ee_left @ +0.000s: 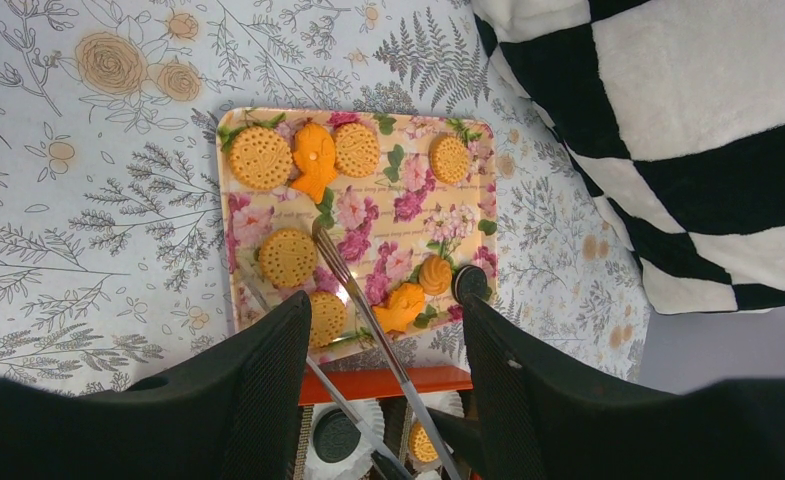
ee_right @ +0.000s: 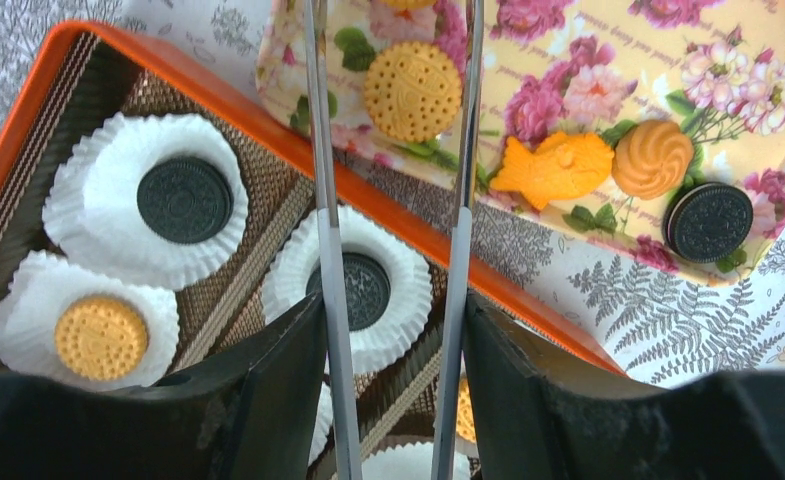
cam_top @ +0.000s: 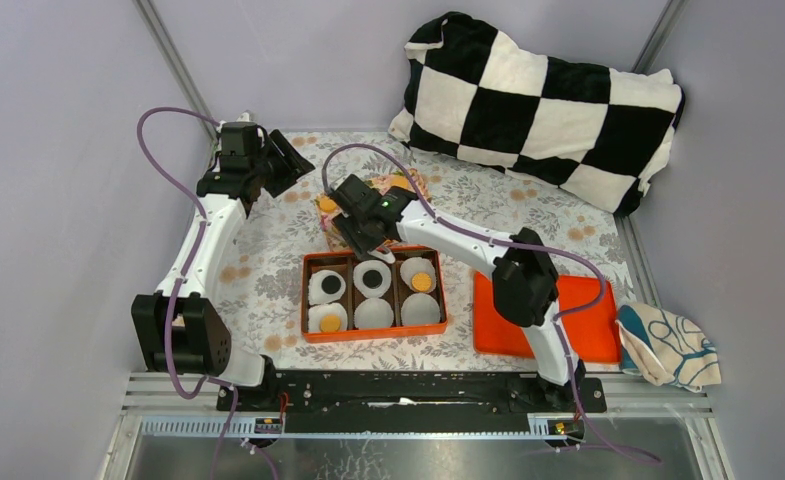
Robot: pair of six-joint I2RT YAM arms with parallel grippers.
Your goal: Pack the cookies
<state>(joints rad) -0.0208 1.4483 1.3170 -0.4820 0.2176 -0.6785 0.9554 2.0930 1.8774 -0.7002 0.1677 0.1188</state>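
Several tan cookies (ee_left: 260, 157) and one dark cookie (ee_left: 470, 283) lie on a floral tray (ee_left: 388, 240). The orange box (cam_top: 306, 300) holds white cups with dark cookies (cam_top: 328, 287) (ee_right: 184, 199) and tan cookies (cam_top: 421, 282) (ee_right: 100, 336). My right gripper (ee_right: 393, 305) (cam_top: 363, 225) holds metal tongs (ee_right: 320, 200), above the box's far edge. The tongs' two arms (ee_left: 348, 280) reach over the tray, spread either side of a tan cookie (ee_right: 412, 90). My left gripper (ee_left: 385, 303) (cam_top: 288, 160) hangs open high, left of the tray, holding nothing.
Two empty paper cups (cam_top: 373, 313) sit in the box's near row. A fish-shaped biscuit (ee_right: 553, 167) and a swirl biscuit (ee_right: 652, 158) share the tray. A checkered pillow (cam_top: 543, 105) lies at the back right. A flat orange lid (cam_top: 588, 330) and a folded cloth (cam_top: 668, 345) lie to the right.
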